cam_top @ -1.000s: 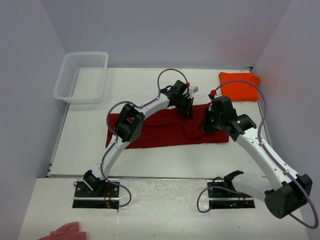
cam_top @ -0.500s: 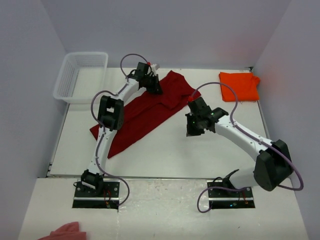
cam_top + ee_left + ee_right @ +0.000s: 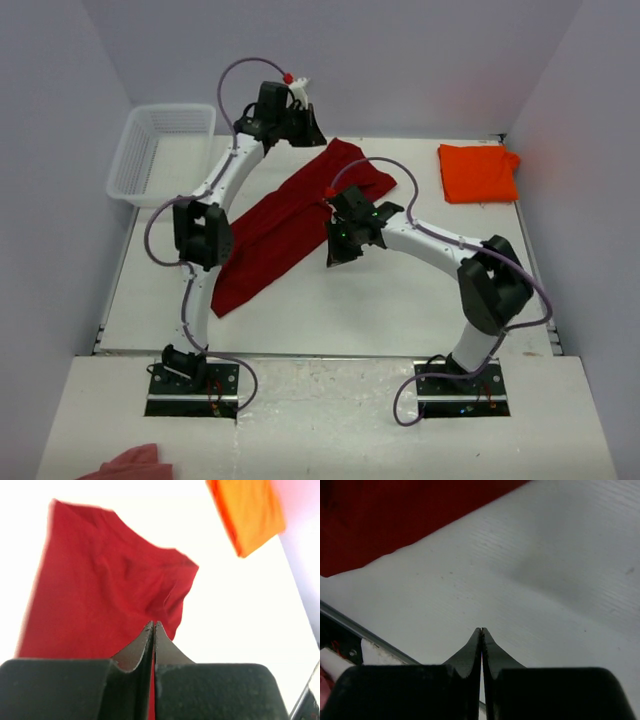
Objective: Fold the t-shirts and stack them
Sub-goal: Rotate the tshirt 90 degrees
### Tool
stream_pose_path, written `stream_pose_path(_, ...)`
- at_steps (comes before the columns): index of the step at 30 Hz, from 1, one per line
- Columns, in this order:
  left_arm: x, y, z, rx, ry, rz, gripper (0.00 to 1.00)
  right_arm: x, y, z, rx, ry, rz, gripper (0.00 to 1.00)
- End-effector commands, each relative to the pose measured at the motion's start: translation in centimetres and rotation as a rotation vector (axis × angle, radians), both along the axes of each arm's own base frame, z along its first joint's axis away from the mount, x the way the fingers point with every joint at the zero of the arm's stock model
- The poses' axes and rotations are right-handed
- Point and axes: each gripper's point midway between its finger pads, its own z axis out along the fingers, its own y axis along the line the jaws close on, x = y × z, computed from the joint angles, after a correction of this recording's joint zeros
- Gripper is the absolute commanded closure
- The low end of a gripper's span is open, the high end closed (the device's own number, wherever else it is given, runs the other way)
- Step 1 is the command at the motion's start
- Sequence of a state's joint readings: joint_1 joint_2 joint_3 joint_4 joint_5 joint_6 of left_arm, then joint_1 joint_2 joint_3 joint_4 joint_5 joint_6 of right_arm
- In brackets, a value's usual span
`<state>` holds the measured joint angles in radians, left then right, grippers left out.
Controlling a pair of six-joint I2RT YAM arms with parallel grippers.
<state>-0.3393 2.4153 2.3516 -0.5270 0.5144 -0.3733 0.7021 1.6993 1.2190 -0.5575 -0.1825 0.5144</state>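
Note:
The dark crimson t-shirt (image 3: 290,215) lies as a long diagonal strip from the table's far middle to the near left. It fills the left part of the left wrist view (image 3: 105,585). My left gripper (image 3: 312,130) is raised at the far edge by the shirt's upper end. Its jaws are shut, with red showing in the slit between them. My right gripper (image 3: 338,245) is shut and empty, hovering at the shirt's right edge over bare table; its view shows the shirt's edge (image 3: 395,515). The orange t-shirt (image 3: 478,172) lies folded at the far right and also shows in the left wrist view (image 3: 247,512).
A white mesh basket (image 3: 165,150) stands at the far left corner. A pale pink cloth scrap (image 3: 130,465) lies on the near ledge beside the left arm's base. The walls close in on three sides of the table (image 3: 420,300).
The crimson shirt swung from lying crosswise to a narrow diagonal strip. My left gripper rose to the far edge. My right gripper moved left across the table.

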Motion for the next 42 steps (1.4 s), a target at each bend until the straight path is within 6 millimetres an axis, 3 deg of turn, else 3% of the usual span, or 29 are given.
stream_pose_path(1,-1.8,5.0,15.7,0.039,-0.251,0.21,1.0,1.2,5.6,2.1,0.114,-0.041,0.124,1.0)
stream_pose_path(2,-2.2,6.4,16.7,0.068,-0.256,0.275,1.0,1.3,6.5,2.0,0.111,-0.041,0.146,1.0)
stream_pose_path(3,-3.0,8.2,16.5,0.108,-0.209,0.352,1.0,1.9,8.0,3.4,0.131,-0.066,0.165,1.0)
stream_pose_path(4,-3.4,11.4,18.0,0.142,-0.216,0.465,1.0,1.9,8.9,3.5,0.136,-0.062,0.183,1.0)
stream_pose_path(5,-4.0,12.9,18.0,0.159,-0.187,0.511,1.0,1.3,10.1,2.4,0.123,-0.039,0.21,1.0)
stream_pose_path(7,-5.9,17.9,17.0,0.25,-0.099,0.672,1.0,1.2,12.7,3.8,0.169,-0.052,0.255,1.0)
stream_pose_path(8,-6.7,19.4,16.5,0.29,-0.079,0.714,1.0,1.2,13.4,2.8,0.162,-0.033,0.263,1.0)
stream_pose_path(9,-7.6,20.8,15.8,0.339,-0.055,0.758,1.0,1.5,14.6,3.6,0.183,-0.044,0.276,1.0)
stream_pose_path(10,-8.5,22.1,13.8,0.401,-0.014,0.791,1.0,1.5,15.3,3.5,0.189,-0.035,0.287,1.0)
stream_pose_path(11,-9.6,24.2,14.5,0.45,-0.035,0.868,1.0,0.7,16.3,2.1,0.182,0.002,0.317,1.0)
stream_pose_path(12,-10.3,25.0,14.0,0.483,-0.025,0.891,1.0,0.9,17.5,3.0,0.204,-0.012,0.334,1.0)
stream_pose_path(13,-11.4,26.2,12.9,0.532,0.002,0.913,1.0,0.3,18.4,1.4,0.187,0.016,0.356,1.0)
stream_pose_path(14,-11.8,26.4,12.4,0.55,0.016,0.913,1.0,-0.1,18.7,1.0,0.176,0.032,0.368,1.0)
stream_pose_path(15,-12.2,26.6,12.0,0.563,0.026,0.911,1.0,0.1,19.8,1.9,0.201,0.017,0.384,1.0)
stream_pose_path(19,-14.1,26.6,9.8,0.581,0.061,0.872,1.0,-1.3,22.2,0.8,0.24,0.055,0.443,1.0)
stream_pose_path(31,-15.9,26.2,10.5,0.544,0.005,0.81,1.0,-2.6,23.7,-4.3,0.234,0.14,0.447,1.0)
stream_pose_path(34,-16.2,26.4,11.0,0.546,-0.007,0.813,1.0,-3.2,22.6,-6.6,0.198,0.174,0.411,1.0)
stream_pose_path(35,-16.2,26.4,11.0,0.548,-0.01,0.813,1.0,-2.9,22.5,-6.3,0.196,0.15,0.395,1.0)
stream_pose_path(36,-16.2,26.5,10.9,0.552,-0.008,0.813,1.0,-3.5,21.1,-8.0,0.154,0.177,0.372,1.0)
stream_pose_path(38,-16.2,26.4,10.6,0.556,-0.003,0.809,1.0,-3.7,19.8,-8.9,0.115,0.181,0.31,1.0)
stream_pose_path(40,-16.1,26.1,10.0,0.553,0.008,0.792,1.0,-3.7,17.3,-10.0,0.044,0.167,0.218,1.0)
stream_pose_path(41,-16.0,26.0,9.9,0.548,0.01,0.79,1.0,-4.0,15.4,-11.7,-0.011,0.158,0.174,1.0)
stream_pose_path(42,-16.0,25.9,9.5,0.547,0.017,0.783,1.0,-4.0,15.0,-10.6,0.0,0.137,0.151,1.0)
